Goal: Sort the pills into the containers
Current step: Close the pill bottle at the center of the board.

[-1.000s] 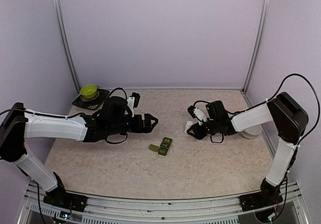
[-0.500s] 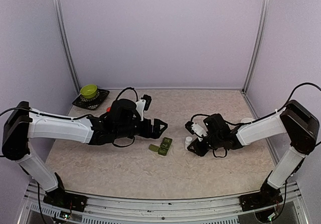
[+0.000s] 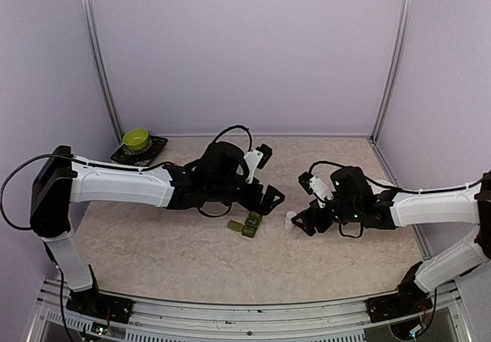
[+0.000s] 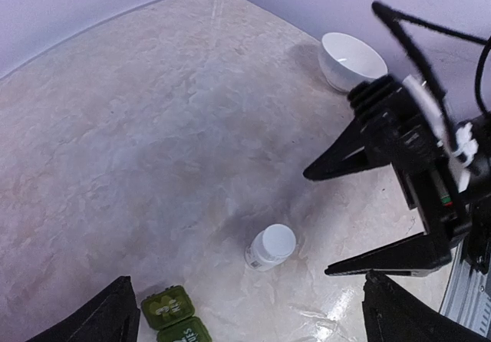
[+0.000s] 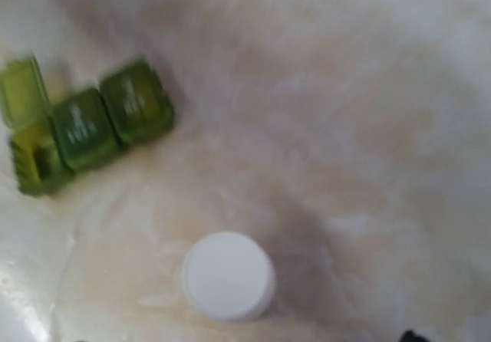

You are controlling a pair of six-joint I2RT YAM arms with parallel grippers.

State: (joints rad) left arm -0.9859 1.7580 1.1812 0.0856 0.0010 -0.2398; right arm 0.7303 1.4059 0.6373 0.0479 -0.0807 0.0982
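Note:
The containers (image 3: 246, 225) are a dark green strip of three small boxes lying mid-table; in the right wrist view the containers (image 5: 84, 127) have one end lid flipped up. No pills show in any view. A tiny white bottle (image 3: 290, 219) stands upright just right of the strip, also seen as the bottle (image 4: 272, 246) and the bottle (image 5: 228, 274). My right gripper (image 3: 301, 221) sits right beside the bottle; from the left wrist view the right gripper (image 4: 317, 222) is open and holds nothing. My left gripper (image 3: 272, 198) hovers open above and behind the strip, with the strip and bottle below its spread fingers (image 4: 115, 315).
A white bowl (image 4: 351, 57) stands at the far right near the wall. A green bowl (image 3: 136, 138) on a dark mat (image 3: 157, 147) sits in the back left corner. Metal frame posts (image 3: 100, 66) rise at the back corners.
The left arm has swept right to hang over the green strip. The right gripper carried the white bottle nearer, then opened, leaving it standing on the table.

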